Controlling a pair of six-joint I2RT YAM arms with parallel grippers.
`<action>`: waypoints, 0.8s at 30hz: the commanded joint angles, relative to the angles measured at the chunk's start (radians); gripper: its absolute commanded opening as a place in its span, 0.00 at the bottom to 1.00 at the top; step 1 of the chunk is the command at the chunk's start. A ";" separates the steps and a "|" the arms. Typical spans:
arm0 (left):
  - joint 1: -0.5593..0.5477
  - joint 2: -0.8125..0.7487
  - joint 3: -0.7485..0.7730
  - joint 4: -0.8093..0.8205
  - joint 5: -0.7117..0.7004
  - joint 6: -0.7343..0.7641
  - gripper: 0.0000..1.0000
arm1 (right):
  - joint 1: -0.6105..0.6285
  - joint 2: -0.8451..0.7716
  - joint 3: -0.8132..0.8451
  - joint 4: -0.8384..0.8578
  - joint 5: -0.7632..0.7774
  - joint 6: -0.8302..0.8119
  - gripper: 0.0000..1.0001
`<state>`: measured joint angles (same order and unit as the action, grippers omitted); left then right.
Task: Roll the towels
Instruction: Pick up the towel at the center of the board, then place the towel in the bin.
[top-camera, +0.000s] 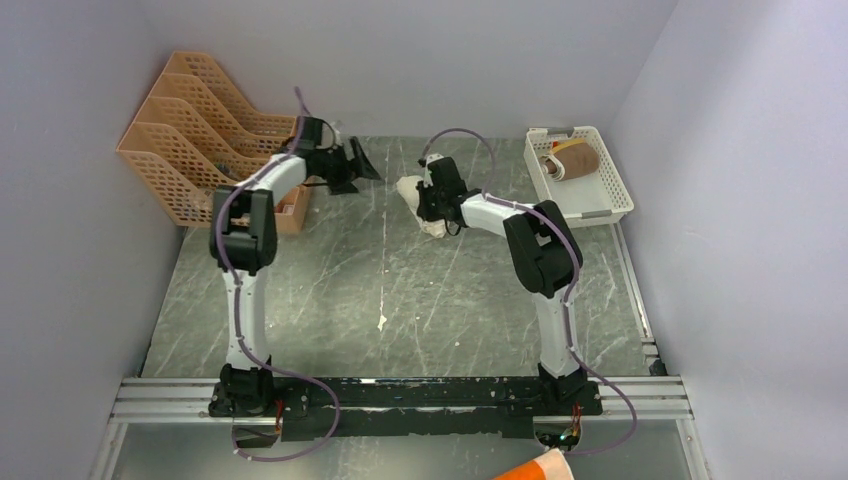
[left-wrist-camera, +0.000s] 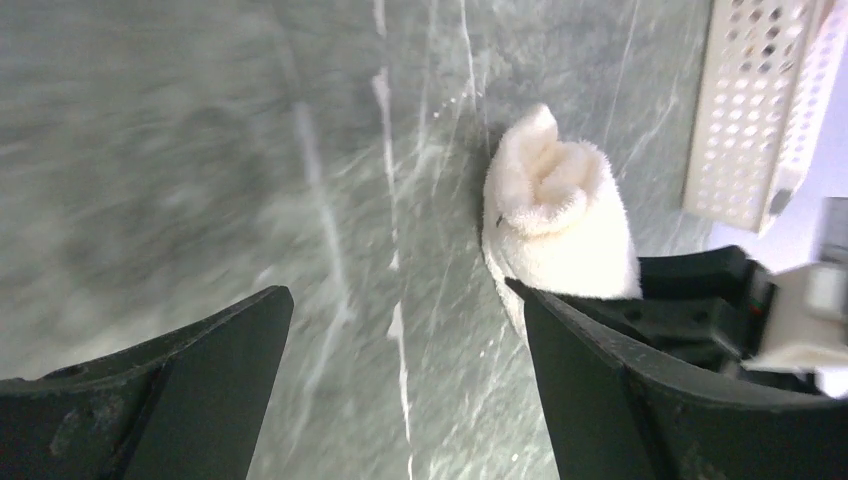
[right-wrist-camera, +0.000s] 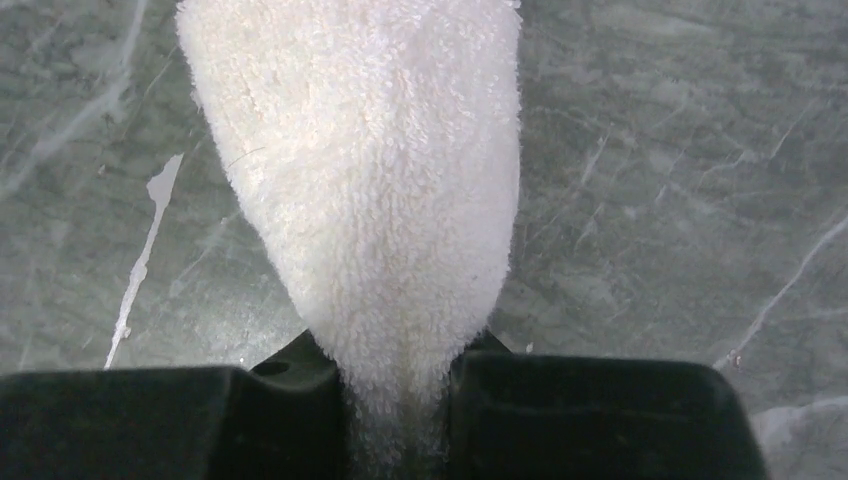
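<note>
A rolled white towel (top-camera: 418, 203) is at the back middle of the grey table. My right gripper (top-camera: 432, 205) is shut on it; in the right wrist view the towel (right-wrist-camera: 370, 190) fills the gap between the black fingers (right-wrist-camera: 590, 420) and sticks out ahead. The left wrist view shows the roll's open end (left-wrist-camera: 555, 215) with the right gripper behind it. My left gripper (top-camera: 360, 165) is open and empty, a short way left of the towel, its two fingers (left-wrist-camera: 210, 370) spread wide over bare table.
A white perforated basket (top-camera: 583, 205) with a rolled brown towel (top-camera: 578, 160) stands at the back right. Orange mesh file racks (top-camera: 190, 130) stand at the back left, with a small brown box (top-camera: 292, 210) beside them.
</note>
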<state>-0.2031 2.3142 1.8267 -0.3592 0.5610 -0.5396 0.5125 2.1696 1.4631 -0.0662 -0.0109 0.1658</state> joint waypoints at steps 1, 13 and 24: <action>0.103 -0.223 -0.103 0.110 0.014 -0.056 0.99 | -0.015 -0.007 -0.112 -0.161 -0.079 0.041 0.00; 0.181 -0.448 -0.367 0.156 0.105 -0.026 0.99 | -0.358 -0.480 -0.143 -0.109 -0.177 0.263 0.00; 0.190 -0.508 -0.473 0.138 0.183 0.025 0.99 | -0.608 -0.726 -0.364 -0.108 0.101 0.774 0.00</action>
<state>-0.0212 1.8656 1.3655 -0.2214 0.6785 -0.5537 -0.0357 1.4425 1.1927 -0.1600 -0.0059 0.6949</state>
